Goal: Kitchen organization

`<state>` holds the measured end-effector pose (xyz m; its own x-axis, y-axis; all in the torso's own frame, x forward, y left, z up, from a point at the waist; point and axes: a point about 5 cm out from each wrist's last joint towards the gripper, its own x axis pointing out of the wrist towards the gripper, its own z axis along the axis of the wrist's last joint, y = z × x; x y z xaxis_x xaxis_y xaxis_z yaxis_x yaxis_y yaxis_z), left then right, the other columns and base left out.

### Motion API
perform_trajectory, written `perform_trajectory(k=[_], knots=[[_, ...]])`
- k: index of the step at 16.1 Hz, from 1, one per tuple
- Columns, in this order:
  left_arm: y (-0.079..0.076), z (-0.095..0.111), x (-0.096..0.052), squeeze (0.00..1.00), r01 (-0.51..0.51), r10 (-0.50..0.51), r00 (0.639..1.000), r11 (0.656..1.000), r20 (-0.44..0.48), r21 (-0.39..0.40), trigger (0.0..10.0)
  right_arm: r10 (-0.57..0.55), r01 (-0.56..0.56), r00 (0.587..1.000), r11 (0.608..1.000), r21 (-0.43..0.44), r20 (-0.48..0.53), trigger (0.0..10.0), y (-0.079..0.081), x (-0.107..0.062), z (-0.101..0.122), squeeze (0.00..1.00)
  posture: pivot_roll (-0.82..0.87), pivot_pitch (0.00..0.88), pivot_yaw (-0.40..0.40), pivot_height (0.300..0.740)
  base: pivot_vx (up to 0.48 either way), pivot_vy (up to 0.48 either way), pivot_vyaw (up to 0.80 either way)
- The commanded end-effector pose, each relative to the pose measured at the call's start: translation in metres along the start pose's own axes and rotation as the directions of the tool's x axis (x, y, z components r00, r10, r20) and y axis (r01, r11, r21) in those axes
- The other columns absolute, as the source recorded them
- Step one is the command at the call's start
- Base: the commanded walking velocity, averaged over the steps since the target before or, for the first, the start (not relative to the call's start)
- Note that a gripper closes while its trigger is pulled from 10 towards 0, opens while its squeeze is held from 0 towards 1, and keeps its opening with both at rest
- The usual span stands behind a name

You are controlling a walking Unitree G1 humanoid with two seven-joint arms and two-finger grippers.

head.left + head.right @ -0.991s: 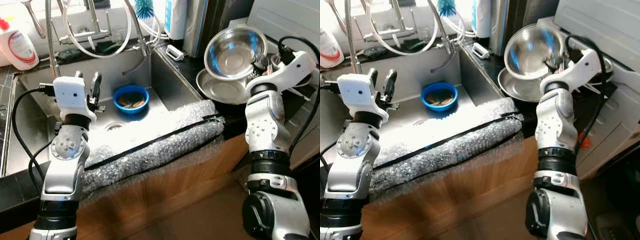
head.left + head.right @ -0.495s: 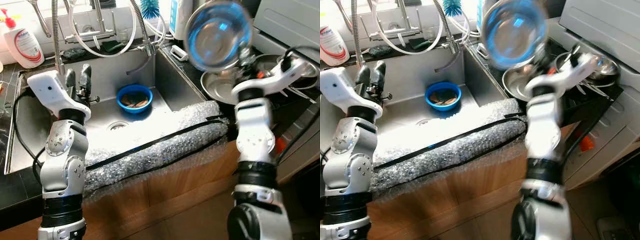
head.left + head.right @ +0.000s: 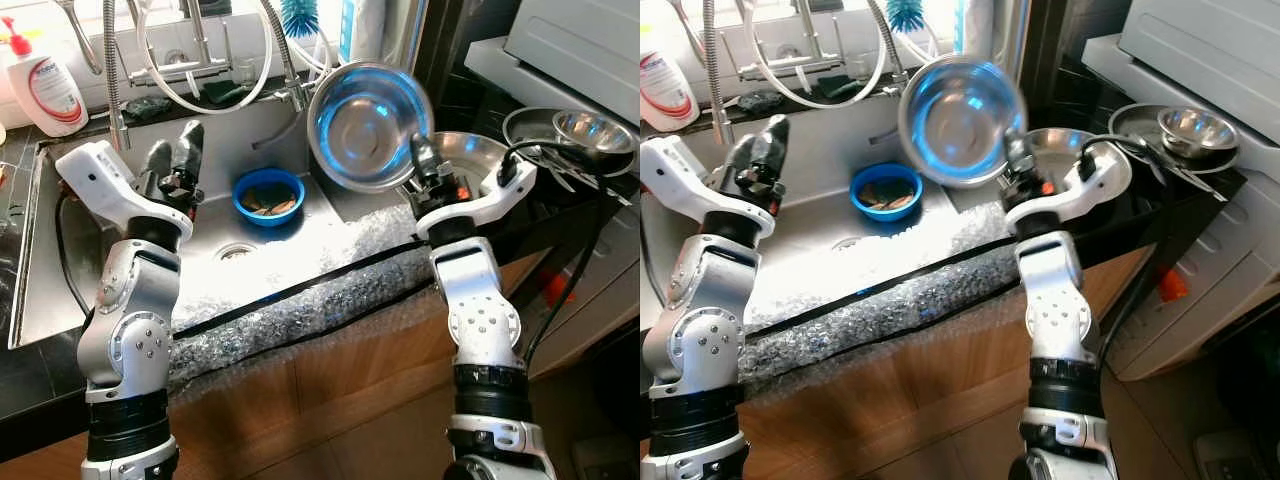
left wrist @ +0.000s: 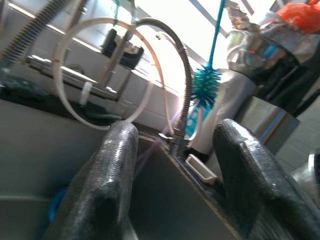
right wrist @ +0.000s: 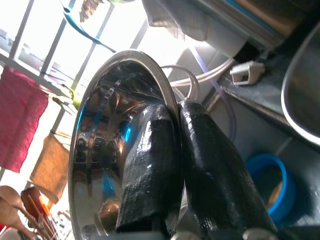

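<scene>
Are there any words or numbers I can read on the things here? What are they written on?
White bottle by the sink: it has a red and blue label, but the print is too small and blurred to read.
Steel bowl in the right gripper: no writing on it.
Blue bowl in the sink: no writing on it.
Nothing else here carries readable words or numbers.

The steel bowl [image 3: 368,125] is motion-blurred at its rim. Behind it, a second bowl [image 3: 468,155] is half hidden. What lies in the blue bowl [image 3: 265,193] beside it is unclear.
</scene>
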<state>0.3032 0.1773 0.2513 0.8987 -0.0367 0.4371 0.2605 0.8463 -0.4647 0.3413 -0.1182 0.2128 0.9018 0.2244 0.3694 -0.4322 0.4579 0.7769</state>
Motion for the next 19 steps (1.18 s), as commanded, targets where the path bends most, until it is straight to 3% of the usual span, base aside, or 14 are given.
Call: perform_trajectory(k=[1,5,6,19], knots=[[-0.007,0.005,0.001,1.0,0.047,-0.047,0.999,0.999,0.007,-0.017,10.0,0.029,-0.028,1.0,0.997,0.076,-0.005,10.0,0.013,-0.001,-0.015,0.0,0.01,0.082,0.009,0.74,0.0,0.0,0.0],[-0.02,-0.002,-0.002,0.98,0.15,-0.151,0.987,0.989,-0.052,-0.016,10.0,0.056,-0.051,0.997,0.995,0.084,-0.053,10.0,0.018,-0.001,-0.026,0.0,0.01,0.064,0.007,0.74,0.0,0.0,0.0],[-0.023,-0.006,-0.003,0.0,0.177,-0.176,0.981,0.984,-0.081,0.001,10.0,0.075,-0.068,0.994,0.994,0.089,-0.079,10.0,0.021,-0.003,-0.031,0.0,0.01,0.06,0.006,0.74,0.0,0.0,0.0],[-0.038,-0.02,-0.012,0.0,0.289,-0.272,0.943,0.955,-0.191,0.061,10.0,0.146,-0.135,0.97,0.989,0.066,-0.193,10.0,0.031,-0.009,-0.049,0.0,0.01,0.081,-0.002,0.74,0.0,0.0,0.0]])
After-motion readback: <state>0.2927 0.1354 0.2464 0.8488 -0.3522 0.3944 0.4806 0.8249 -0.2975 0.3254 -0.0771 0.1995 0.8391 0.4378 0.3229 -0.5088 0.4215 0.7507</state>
